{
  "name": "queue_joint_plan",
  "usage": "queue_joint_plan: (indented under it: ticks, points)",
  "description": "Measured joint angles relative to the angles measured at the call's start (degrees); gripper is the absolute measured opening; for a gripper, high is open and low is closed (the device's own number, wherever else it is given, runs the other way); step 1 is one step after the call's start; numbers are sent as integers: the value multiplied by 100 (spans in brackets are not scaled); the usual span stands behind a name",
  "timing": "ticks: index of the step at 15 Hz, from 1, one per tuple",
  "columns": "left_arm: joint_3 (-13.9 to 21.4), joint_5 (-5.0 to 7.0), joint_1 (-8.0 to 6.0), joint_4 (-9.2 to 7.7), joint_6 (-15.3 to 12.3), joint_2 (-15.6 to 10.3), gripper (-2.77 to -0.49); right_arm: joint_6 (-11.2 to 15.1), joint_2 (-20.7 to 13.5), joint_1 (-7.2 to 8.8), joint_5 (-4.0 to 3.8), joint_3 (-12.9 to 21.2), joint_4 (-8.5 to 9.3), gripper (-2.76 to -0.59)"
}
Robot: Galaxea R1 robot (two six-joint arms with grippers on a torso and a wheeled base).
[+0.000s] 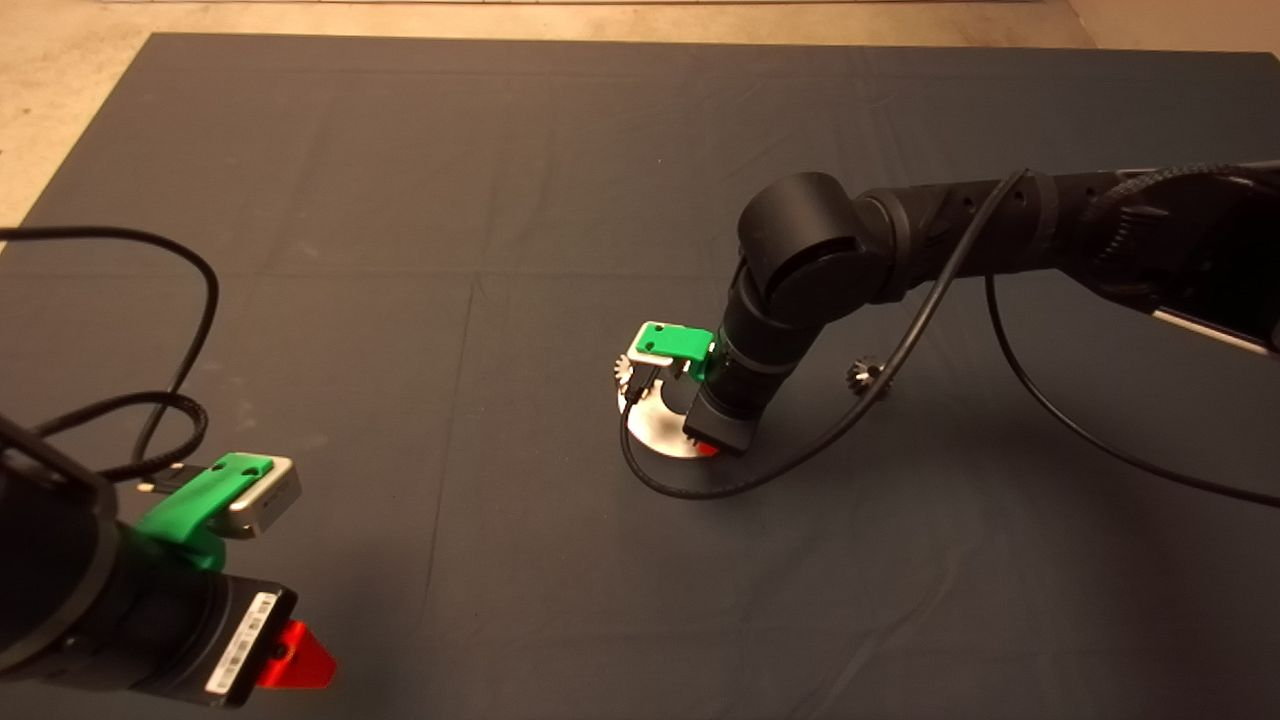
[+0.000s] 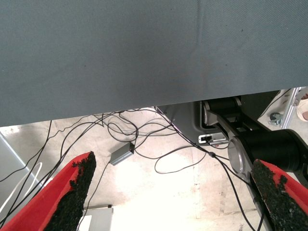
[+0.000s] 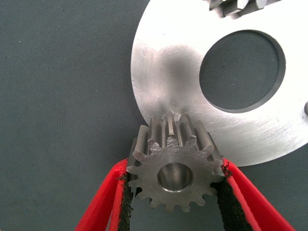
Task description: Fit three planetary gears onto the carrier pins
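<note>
My right arm hides most of the disc (image 1: 655, 428); a mounted gear (image 3: 231, 6) and one pin (image 3: 305, 109) are cut off.

A dark mat (image 1: 420, 300) covers the table, creased in faint fold lines. Near its middle lies a shiny round disc (image 1: 660, 432) with a large central hole, one toothed gear (image 1: 628, 366) at its far edge. Another small dark gear (image 1: 865, 376) lies on the mat well apart, to the right.
</note>
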Motion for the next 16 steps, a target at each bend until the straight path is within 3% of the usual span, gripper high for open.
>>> queue_joint_plan:
  ticks: [16]
  points:
    - [0,-2,33,0,-2,-2,-95,-20,4,-90,-2,-16,2,-230]
